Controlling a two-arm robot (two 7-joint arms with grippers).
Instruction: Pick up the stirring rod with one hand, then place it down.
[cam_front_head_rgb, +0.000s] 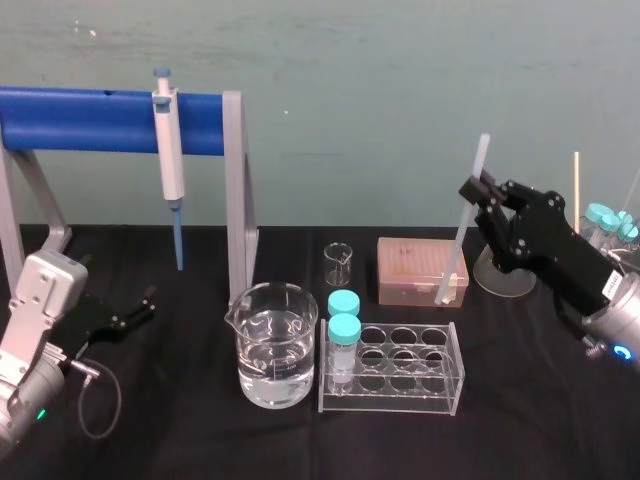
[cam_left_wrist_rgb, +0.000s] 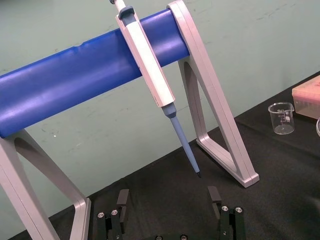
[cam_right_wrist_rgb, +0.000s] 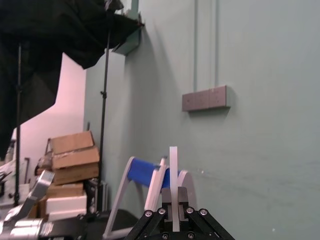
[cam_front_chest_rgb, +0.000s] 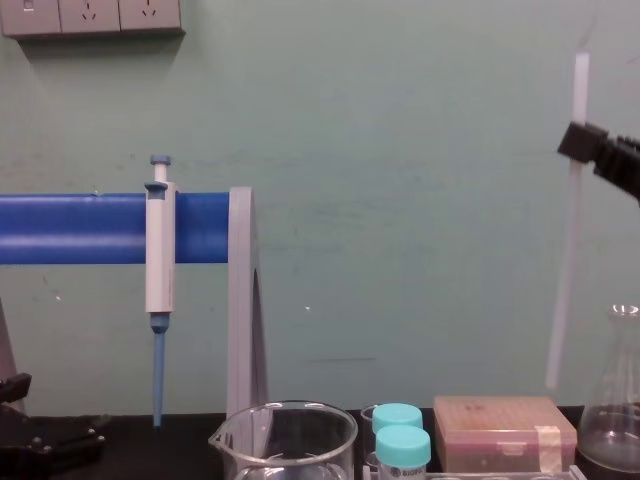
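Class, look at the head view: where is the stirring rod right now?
On the right side, the stirring rod stands nearly upright in the air, clamped in the right pincer, its lower end just above the pink box.

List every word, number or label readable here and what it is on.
No text is legible.
Marks on the small beaker: too small to read.
Print on the front vial, below its cap: blurred and cut off.
The white sticker behind the right gripper, which is shut on the stirring rod: blurred.

Pale green wall (cam_front_head_rgb: 400, 80), black tabletop (cam_front_head_rgb: 190, 445)
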